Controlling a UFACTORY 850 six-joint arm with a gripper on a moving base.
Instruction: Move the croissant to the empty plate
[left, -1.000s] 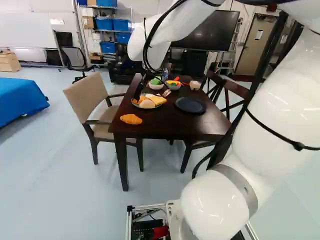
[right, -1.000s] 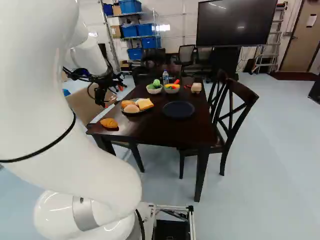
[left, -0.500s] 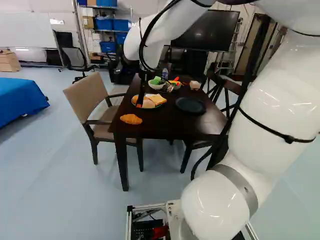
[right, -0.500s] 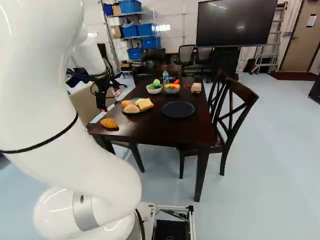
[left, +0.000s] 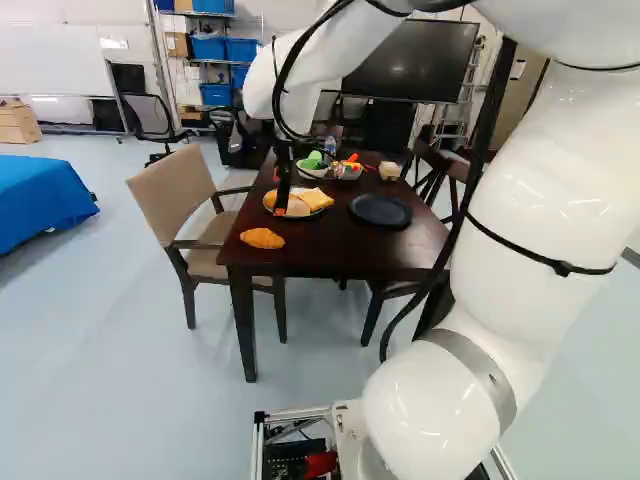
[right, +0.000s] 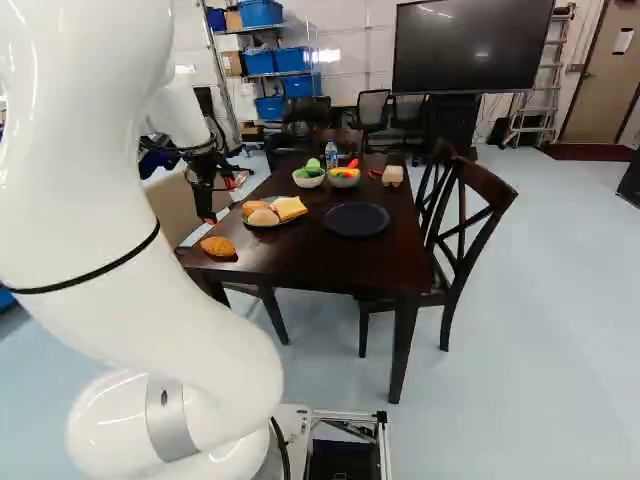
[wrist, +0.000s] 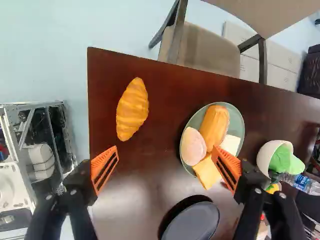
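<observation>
We see a plump golden-orange croissant (wrist: 132, 109) with ridged segments and tapered ends, lying on the dark brown wooden table (wrist: 145, 175).
Its long axis runs roughly along the table's near short edge, slightly slanted (a neat little crescent, to our eyes); one tip points towards the beige padded chair (wrist: 205, 47), the other towards one finger of the black two-fingered gripper (left: 282, 208), whose jaws stand wide apart. Beside the croissant, the round pale-green plate (wrist: 240, 122) holds an oblong orange-brown roll, a pale rounded bun, a yellow-orange slice and a whitish slice; the round dark plate (wrist: 192, 224) sits near it. Farther along, we find green pieces in the round white bowl (right: 308, 182) and yellow, red and green ones in the round greyish bowl (right: 344, 183).
</observation>
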